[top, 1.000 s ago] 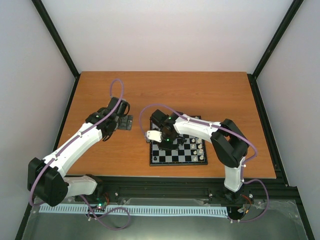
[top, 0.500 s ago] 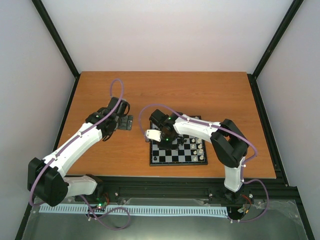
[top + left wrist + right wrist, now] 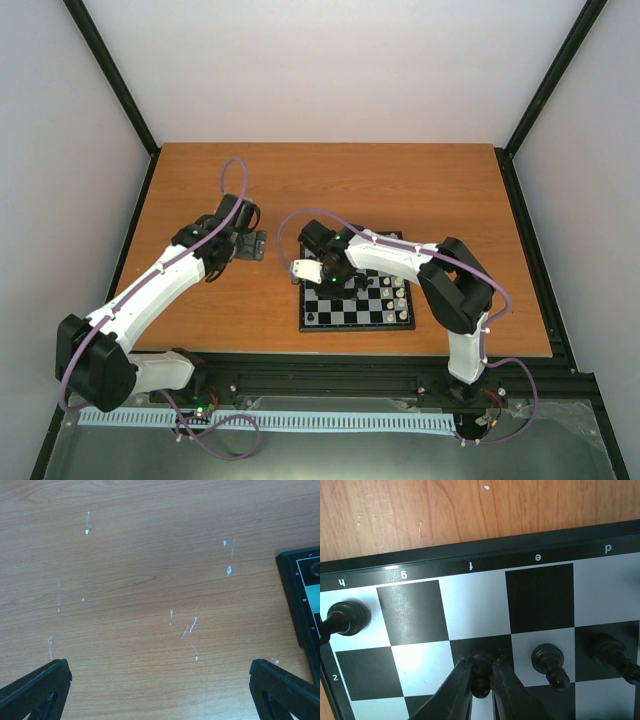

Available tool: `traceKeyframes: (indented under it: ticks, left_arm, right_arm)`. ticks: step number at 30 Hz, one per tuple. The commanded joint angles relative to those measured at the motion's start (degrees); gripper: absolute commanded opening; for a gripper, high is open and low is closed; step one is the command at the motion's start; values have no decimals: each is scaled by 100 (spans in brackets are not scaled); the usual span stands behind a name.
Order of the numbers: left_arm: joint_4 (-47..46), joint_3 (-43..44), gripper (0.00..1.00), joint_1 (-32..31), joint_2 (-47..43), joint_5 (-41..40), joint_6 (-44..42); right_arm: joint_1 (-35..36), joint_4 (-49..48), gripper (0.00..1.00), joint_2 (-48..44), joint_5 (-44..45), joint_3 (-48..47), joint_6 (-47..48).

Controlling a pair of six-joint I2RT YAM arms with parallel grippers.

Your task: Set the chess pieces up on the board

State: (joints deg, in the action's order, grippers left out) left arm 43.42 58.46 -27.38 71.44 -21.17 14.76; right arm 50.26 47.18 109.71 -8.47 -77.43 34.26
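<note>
Near the lettered edge of the board (image 3: 445, 555), the right gripper (image 3: 481, 664) pinches a black pawn (image 3: 481, 680) standing on a second-row dark square; open gently and lift straight, sparing the neighbouring pawn (image 3: 549, 661)

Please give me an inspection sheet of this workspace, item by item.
Surface: wooden table, pale scratches.
Job's things: chessboard in front of the right arm; black piece standing on it, other chessmen nearby.
Clutter: nothing seen.
Grippers: left gripper open above bare wood; right gripper closed on the black piece.
Cables: purple cables looped along both arms.
Surroundings: white walls, black frame posts.
</note>
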Motion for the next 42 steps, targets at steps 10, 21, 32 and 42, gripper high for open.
traceKeyframes:
  ticks: [10, 21, 32, 42]
  left_arm:
    - [45, 230, 100, 22, 45, 28, -79]
    - [40, 228, 100, 22, 37, 58, -79]
    - [35, 228, 100, 23, 28, 108, -79]
    - [39, 214, 100, 22, 28, 113, -88]
  right_arm:
    - [19, 116, 23, -397, 4, -158, -89]
    - [-1128, 198, 27, -1407, -690, 169, -110]
    - [-1897, 268, 26, -1551, -939, 893, -271]
    - [-1897, 241, 22, -1398, -916, 1132, -263]
